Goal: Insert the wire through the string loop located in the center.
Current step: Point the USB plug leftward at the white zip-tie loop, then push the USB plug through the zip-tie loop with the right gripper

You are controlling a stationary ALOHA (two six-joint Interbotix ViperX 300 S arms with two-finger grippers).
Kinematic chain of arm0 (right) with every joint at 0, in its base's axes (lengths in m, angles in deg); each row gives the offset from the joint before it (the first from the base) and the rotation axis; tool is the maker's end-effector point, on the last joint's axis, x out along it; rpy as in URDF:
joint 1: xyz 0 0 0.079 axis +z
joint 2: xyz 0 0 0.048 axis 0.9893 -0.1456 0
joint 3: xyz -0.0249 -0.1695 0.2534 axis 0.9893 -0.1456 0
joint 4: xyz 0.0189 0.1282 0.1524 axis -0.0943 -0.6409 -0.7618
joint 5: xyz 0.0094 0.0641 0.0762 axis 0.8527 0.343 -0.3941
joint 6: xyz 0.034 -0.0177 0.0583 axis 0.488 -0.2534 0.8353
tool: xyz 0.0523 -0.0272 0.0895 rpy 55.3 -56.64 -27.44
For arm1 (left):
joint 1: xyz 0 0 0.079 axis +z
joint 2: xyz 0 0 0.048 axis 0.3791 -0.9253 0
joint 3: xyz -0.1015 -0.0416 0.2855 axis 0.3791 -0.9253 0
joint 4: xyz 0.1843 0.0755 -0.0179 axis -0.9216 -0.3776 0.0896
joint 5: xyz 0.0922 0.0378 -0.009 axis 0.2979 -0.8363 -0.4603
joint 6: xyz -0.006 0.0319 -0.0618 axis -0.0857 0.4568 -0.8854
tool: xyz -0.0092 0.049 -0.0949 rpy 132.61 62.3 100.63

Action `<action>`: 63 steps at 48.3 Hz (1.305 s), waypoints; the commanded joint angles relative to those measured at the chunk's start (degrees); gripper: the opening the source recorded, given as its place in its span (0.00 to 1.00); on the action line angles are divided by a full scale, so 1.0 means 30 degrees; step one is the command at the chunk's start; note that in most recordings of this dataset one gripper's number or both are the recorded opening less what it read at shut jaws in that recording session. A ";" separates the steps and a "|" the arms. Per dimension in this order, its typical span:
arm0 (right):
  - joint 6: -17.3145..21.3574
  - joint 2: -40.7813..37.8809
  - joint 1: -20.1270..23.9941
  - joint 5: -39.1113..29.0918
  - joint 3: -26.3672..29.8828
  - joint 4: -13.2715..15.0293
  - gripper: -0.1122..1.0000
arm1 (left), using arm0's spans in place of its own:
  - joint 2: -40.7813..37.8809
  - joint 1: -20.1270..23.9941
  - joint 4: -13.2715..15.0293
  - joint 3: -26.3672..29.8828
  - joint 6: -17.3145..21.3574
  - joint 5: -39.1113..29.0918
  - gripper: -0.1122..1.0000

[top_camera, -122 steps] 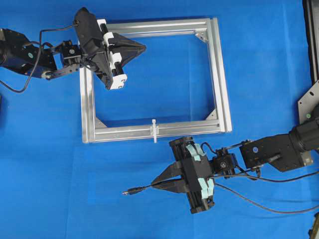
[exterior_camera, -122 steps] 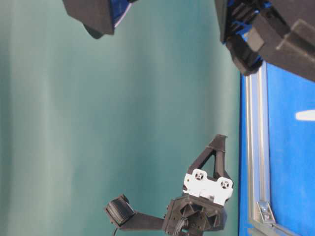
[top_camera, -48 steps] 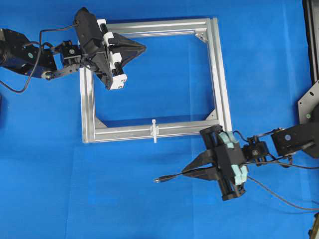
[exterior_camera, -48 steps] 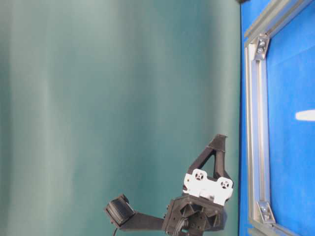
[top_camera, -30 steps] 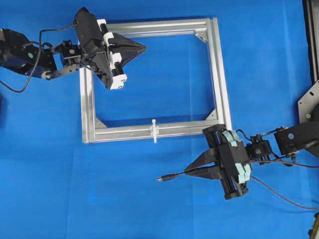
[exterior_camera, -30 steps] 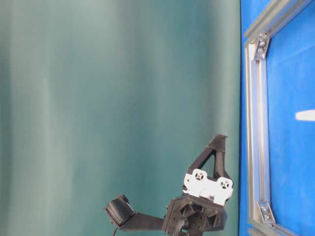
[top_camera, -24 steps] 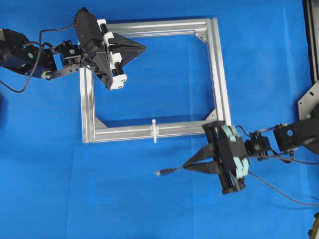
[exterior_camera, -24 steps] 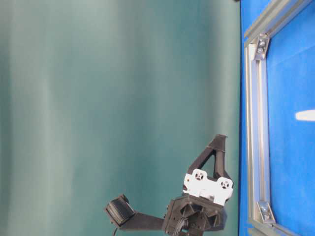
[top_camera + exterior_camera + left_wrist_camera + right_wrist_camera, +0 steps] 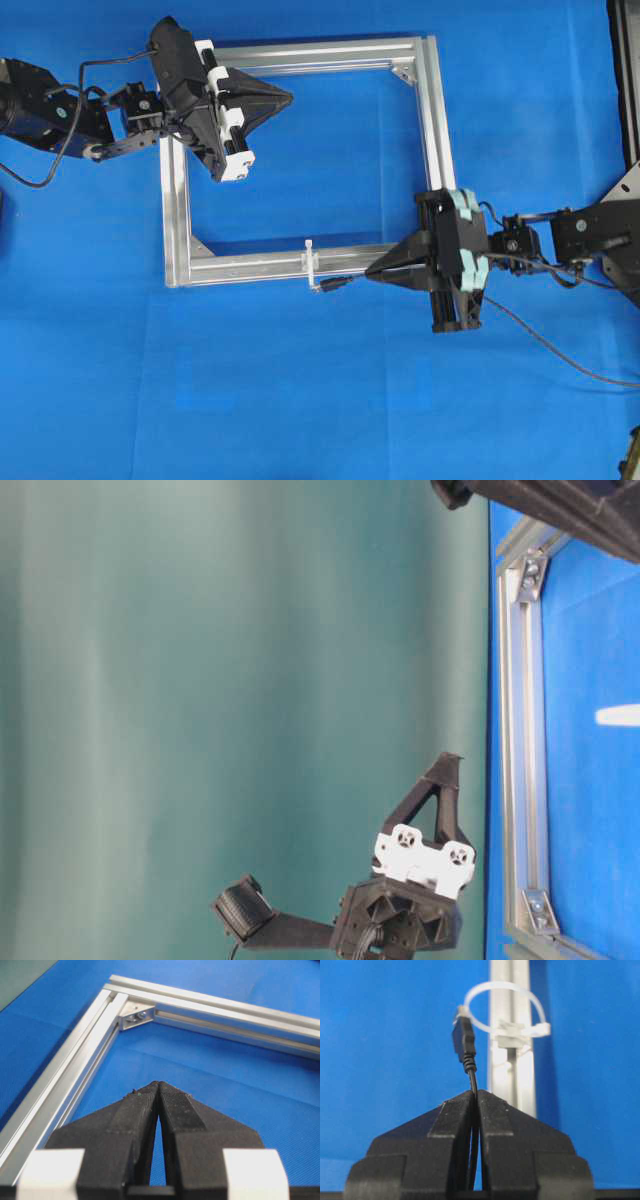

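Overhead view: a silver frame (image 9: 300, 265) lies on the blue table (image 9: 300, 400). The right gripper (image 9: 372, 274) is clamped on the wire (image 9: 345, 281), whose plug tip points left and sits just beside the string loop (image 9: 311, 263) on the frame's near bar. The wire trails away to the right behind the arm. The left gripper (image 9: 288, 97) hangs over the frame's upper left corner, its jaws pressed together with nothing between them.

Table-level view, turned on its side: the left gripper (image 9: 447, 761) stands out against a green backdrop (image 9: 200, 680), close to the frame's edge (image 9: 515, 730); the loop shows only as a white blur (image 9: 620, 716).

Left wrist view: the black fingers (image 9: 135, 1110) meet at their tips above the blue table, with a frame corner (image 9: 132, 1012) ahead.

Right wrist view: the fingers (image 9: 455, 1115) pinch the wire (image 9: 472, 1080), and its plug (image 9: 463, 1037) sits at the left rim of the white loop (image 9: 502, 1007), not clearly through it.
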 commanded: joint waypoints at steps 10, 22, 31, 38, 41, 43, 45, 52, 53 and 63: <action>-0.0088 0.0410 -0.0469 0.0352 0.0059 0.0059 0.07 | 0.0703 -0.0146 -0.0088 0.0176 0.0000 0.0205 0.10; -0.0088 0.0410 -0.0469 0.0498 0.0059 0.0059 0.07 | 0.0674 -0.0176 -0.0088 0.0205 -0.0029 0.0205 0.10; -0.0088 0.0410 -0.0469 0.0527 0.0059 0.0059 0.07 | 0.0674 -0.0176 -0.0088 0.0205 -0.0029 0.0205 0.10; -0.0088 0.0381 -0.0469 0.0557 0.0029 0.0059 0.07 | 0.0674 -0.0176 -0.0088 0.0205 -0.0029 0.0205 0.10; -0.0088 0.0410 -0.0469 0.0557 0.0029 0.0088 0.07 | 0.0674 -0.0176 -0.0088 0.0205 -0.0029 0.0205 0.10; -0.0088 0.0410 -0.0469 0.0557 0.0059 0.0088 0.07 | 0.0674 -0.0205 -0.0088 0.0205 -0.0029 0.0176 0.10; -0.0088 0.0410 -0.0469 0.0586 0.0059 0.0088 0.07 | 0.0674 -0.0176 -0.0088 0.0205 -0.0029 0.0176 0.10; -0.0088 0.0410 -0.0469 0.0645 0.0059 0.0088 0.07 | 0.0674 -0.0176 -0.0088 0.0234 -0.0029 0.0176 0.10; -0.0088 0.0410 -0.0498 0.0674 0.0059 0.0088 0.07 | 0.0674 -0.0176 -0.0088 0.0234 -0.0029 0.0176 0.10; -0.0088 0.0410 -0.0469 0.0674 0.0059 0.0059 0.07 | 0.0674 -0.0176 -0.0088 0.0234 -0.0029 0.0205 0.10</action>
